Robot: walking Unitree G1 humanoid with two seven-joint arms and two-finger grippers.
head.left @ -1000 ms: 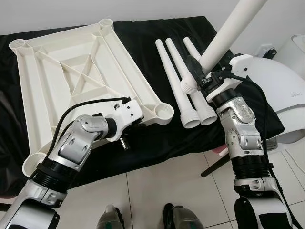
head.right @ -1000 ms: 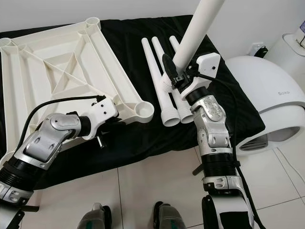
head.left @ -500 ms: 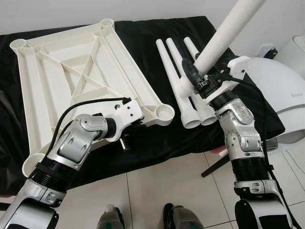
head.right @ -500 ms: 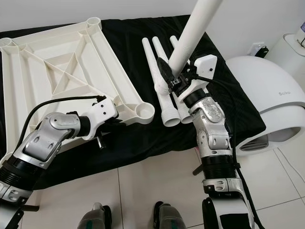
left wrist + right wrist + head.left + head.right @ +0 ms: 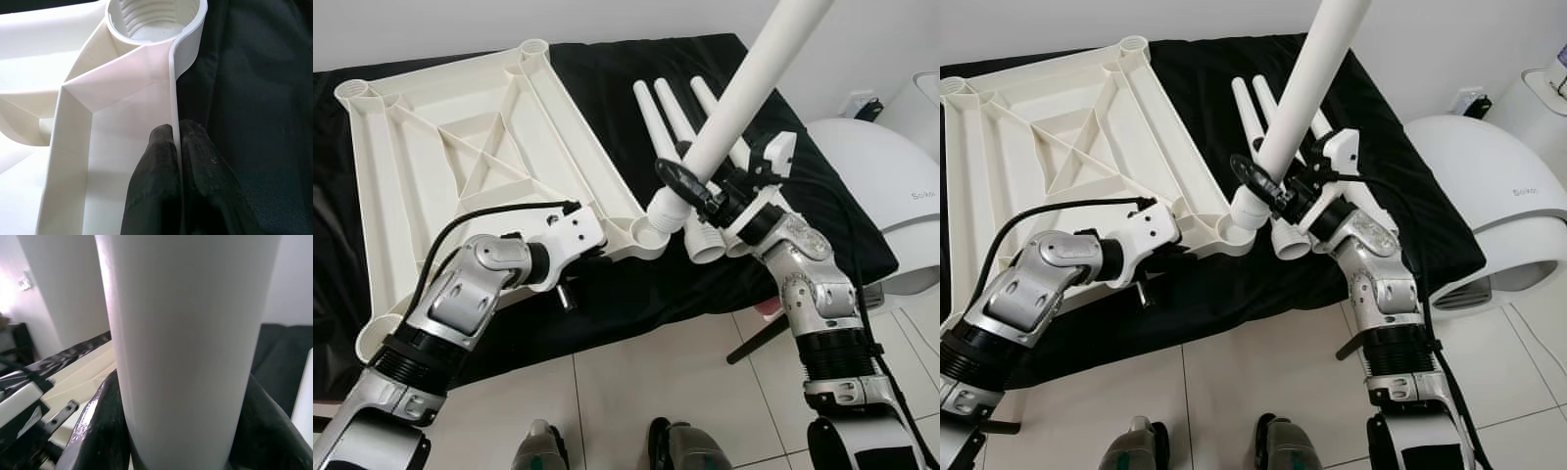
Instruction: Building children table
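1. We saw one white tabletop (image 5: 460,166) lying underside-up on a black cloth (image 5: 636,284), with four round sockets at its corners.
2. The left gripper (image 5: 177,147) was pinched tight on the tabletop's thin edge wall, the threaded corner socket (image 5: 154,19) just ahead of its fingertips.
3. The right gripper (image 5: 700,191) was clamped around one white leg (image 5: 744,83), which rose steeply above it; the leg's lower end was still held above and beside that same socket, just below the fingers.
4. Three more legs (image 5: 671,127) lay side by side on the cloth just behind the right gripper.
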